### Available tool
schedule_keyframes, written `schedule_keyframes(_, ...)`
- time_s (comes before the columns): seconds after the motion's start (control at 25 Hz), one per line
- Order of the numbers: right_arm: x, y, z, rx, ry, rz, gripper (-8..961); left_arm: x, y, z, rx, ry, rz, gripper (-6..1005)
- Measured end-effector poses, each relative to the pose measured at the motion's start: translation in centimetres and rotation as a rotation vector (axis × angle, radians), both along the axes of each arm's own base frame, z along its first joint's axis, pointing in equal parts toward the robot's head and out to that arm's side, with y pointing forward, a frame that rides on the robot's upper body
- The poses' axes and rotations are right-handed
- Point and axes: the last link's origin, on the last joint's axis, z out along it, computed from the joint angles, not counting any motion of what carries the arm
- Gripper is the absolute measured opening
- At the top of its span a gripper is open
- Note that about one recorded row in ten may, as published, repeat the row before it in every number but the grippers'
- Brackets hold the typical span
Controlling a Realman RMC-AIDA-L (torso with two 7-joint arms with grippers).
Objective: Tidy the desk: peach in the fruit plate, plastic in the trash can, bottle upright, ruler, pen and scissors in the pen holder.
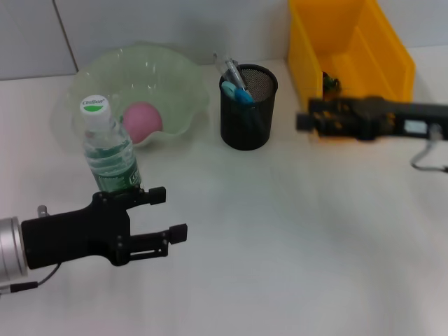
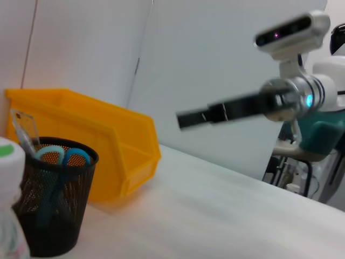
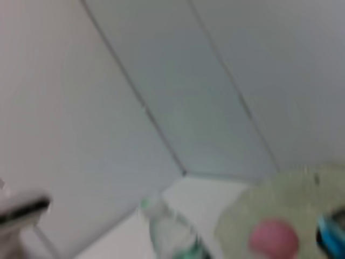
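Observation:
The pink peach [image 1: 142,119] lies in the pale green fruit plate [image 1: 183,84] at the back left. In front of the plate the bottle [image 1: 106,150] stands upright, white and green cap on top. My left gripper [image 1: 168,214] is open just in front of the bottle's base, holding nothing. The black mesh pen holder [image 1: 248,112] holds blue-handled scissors [image 1: 238,92], a clear ruler [image 2: 24,129] and a pen. My right gripper [image 1: 305,121] hovers at the front edge of the yellow trash can [image 1: 350,49]. A small dark item [image 1: 330,82] lies inside the can; I cannot tell what it is.
The left wrist view shows the pen holder [image 2: 51,210] beside the yellow trash can [image 2: 108,145], with my right arm [image 2: 232,108] reaching in above the white table [image 2: 226,216]. The right wrist view faces the peach [image 3: 272,240] and the bottle [image 3: 172,232] against a grey wall.

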Motion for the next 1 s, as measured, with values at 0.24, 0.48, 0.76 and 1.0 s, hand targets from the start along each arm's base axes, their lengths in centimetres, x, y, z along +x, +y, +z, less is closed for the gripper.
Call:
schedule_keyframes(0.24,1.7,-0.9,-0.5,-0.098,-0.136,0.012,826,0.6,0.9,0.6,-0.074,-0.02,0.029,834)
schedule_keyframes(0.48,1.5,-1.6,-1.7,-0.194,-0.215,0.081,823,0.9,1.4,0.8,-0.123,-0.032,0.061,834)
schedule_keyframes(0.76,1.2,-1.7,-1.8,-0.207,-0.216,0.112,823,1.1,1.7,0.9,-0.157,-0.041,0.079,834)
schedule_keyframes(1.0,1.0,-1.8,-2.1,-0.213,-0.215,0.121,823,1.1,1.5,1.0,-0.171,-0.049,0.073,835)
